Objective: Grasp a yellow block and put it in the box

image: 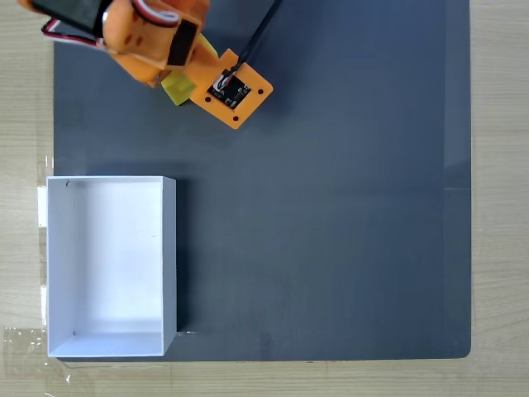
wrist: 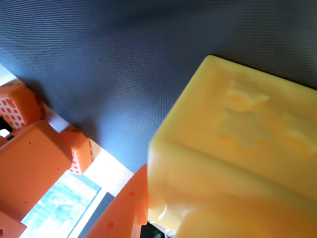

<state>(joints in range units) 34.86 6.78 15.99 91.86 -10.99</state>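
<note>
We are working over a dark grey mat (image: 331, 207) on a pale wooden table (image: 500, 165), and we are taking the box (image: 169, 248) as our landmark. In the fixed view the white box is sitting at the mat's left edge, open, with nothing inside. Well above it in that view, near the mat's top left corner, our orange arm (image: 140, 33) is reaching down, with the wrist camera plate (image: 233, 89) jutting to the right.

The relation that matters: a sliver of the yellow block (image: 176, 88) is showing just beneath the arm, so it is lying far up-picture from the box. In the wrist view the yellow block (wrist: 237, 148) is looming against the orange finger (wrist: 124, 208) at its lower left corner, seemingly touching. We judge that our gripper (image: 175, 83) is closing on it, but we cannot tell whether the fingers are pinching it or merely spread around it.

The block is looking bright, glossy yellow, blurred by closeness, with shallow relief marks on its broad face.
</note>
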